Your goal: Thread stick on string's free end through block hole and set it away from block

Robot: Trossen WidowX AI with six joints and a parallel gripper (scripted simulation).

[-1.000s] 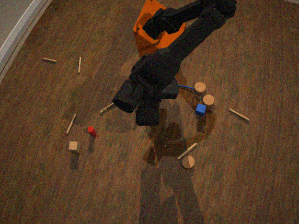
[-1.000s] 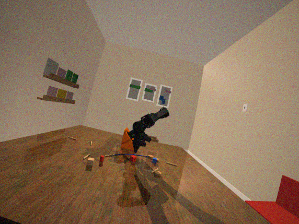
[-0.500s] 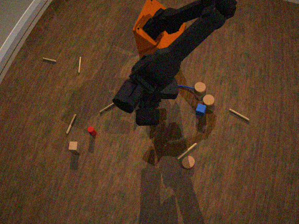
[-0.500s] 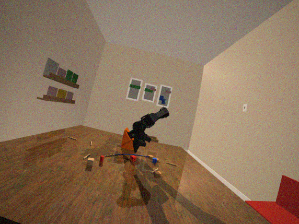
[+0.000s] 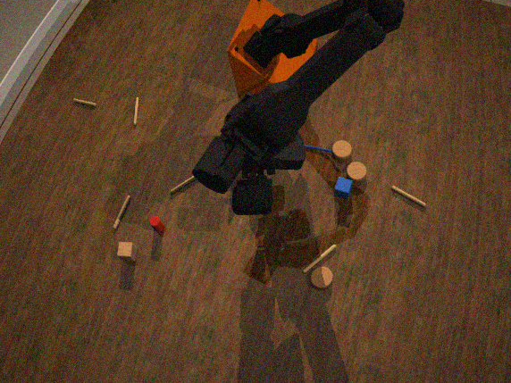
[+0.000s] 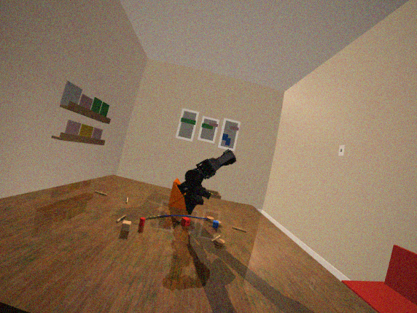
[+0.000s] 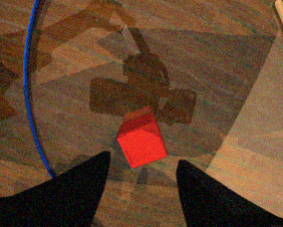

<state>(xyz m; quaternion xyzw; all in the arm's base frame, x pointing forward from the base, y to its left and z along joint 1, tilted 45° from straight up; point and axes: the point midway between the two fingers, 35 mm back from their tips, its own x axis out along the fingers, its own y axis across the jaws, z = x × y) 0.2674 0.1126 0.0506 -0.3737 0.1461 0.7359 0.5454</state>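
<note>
My gripper (image 7: 143, 162) is partly open and holds nothing. In the wrist view its fingertips stand either side of the near edge of a red cube (image 7: 143, 145) (image 6: 186, 221), which appears below them. The arm hides that cube in the top view. The blue string (image 5: 318, 148) (image 6: 175, 216) (image 7: 26, 85) runs from a round wooden button (image 5: 341, 149) in an arc to the thin stick (image 5: 182, 185) (image 6: 153, 217) on its free end. The arm covers much of the string in the top view. A wooden block (image 5: 126, 250) (image 6: 125, 225) stands at the left; I cannot make out its hole.
A red cylinder (image 5: 157, 225) (image 6: 141, 225) stands near the block. A blue cube (image 5: 343, 187) (image 6: 216, 224) lies by a second wooden disc (image 5: 356, 170). A third disc (image 5: 322, 277) lies beside a loose stick (image 5: 320, 258). Other loose sticks (image 5: 121, 212) (image 5: 136, 111) (image 5: 408, 196) lie left and right.
</note>
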